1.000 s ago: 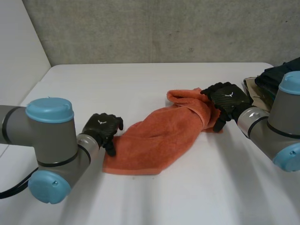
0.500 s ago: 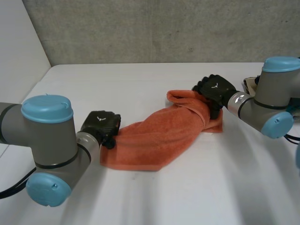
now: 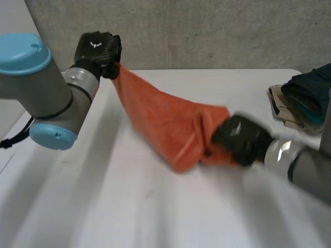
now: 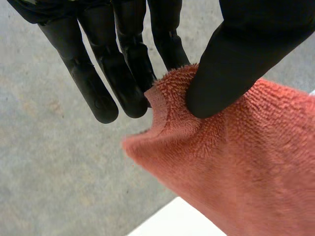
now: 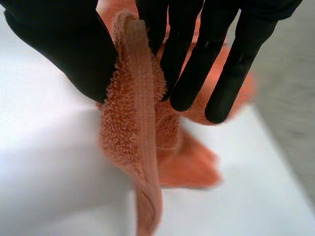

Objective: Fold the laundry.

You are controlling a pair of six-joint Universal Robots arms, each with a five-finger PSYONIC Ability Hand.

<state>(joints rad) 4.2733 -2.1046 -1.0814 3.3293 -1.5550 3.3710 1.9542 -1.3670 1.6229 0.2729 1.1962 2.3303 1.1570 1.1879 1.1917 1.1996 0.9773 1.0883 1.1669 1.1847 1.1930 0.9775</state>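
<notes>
An orange towel hangs stretched between my two hands above the white table. My left hand is raised high at the far left and pinches one corner of the towel between thumb and fingers. My right hand is low over the table at the right, and its thumb and fingers pinch a hemmed edge of the towel. The cloth sags in folds below that hand.
A pile of dark and teal clothes lies at the table's right edge on something beige. A grey wall stands behind the table.
Both hands have closed on the towel. The left hand lifted its corner up and back from the table; the right hand drew back towards me with its edge.
</notes>
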